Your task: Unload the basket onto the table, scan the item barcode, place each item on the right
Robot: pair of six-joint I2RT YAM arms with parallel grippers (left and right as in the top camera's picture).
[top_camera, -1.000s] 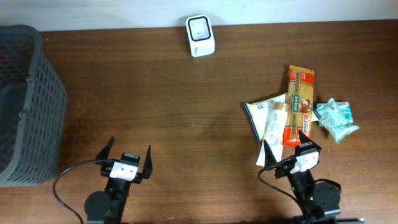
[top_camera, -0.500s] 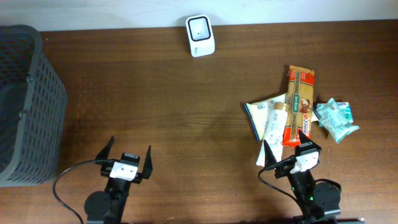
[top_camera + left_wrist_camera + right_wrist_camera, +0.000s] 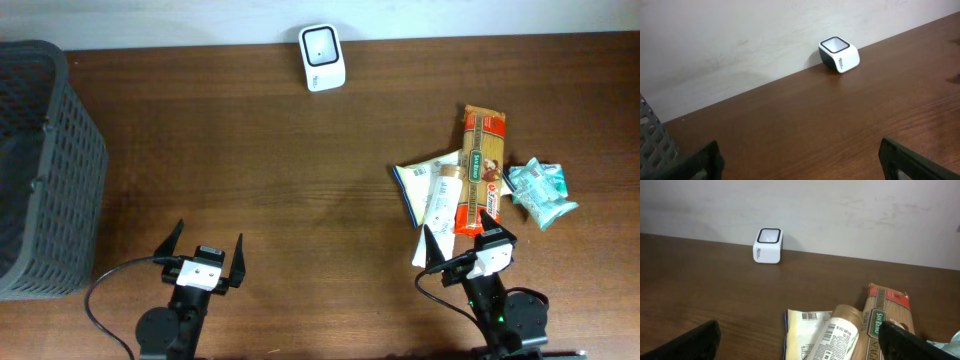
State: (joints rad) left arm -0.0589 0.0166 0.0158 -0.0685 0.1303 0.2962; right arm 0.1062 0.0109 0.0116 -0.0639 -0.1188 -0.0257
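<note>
Wooden table (image 3: 250, 150), white barcode scanner (image 3: 322, 58) at far edge, spaghetti packet (image 3: 483, 160) and bottle (image 3: 441, 198) just beyond right gripper (image 3: 456, 230), left gripper (image 3: 209, 238) near grey basket (image 3: 45, 170), both claws wide, empty.

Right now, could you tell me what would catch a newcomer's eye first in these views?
A cluster of groceries lies on the right of the table: a red spaghetti pack, a white pouch and a teal packet, just ahead of the open right gripper. A white barcode scanner stands alone at the far edge, and a dark mesh basket fills the left side.
</note>
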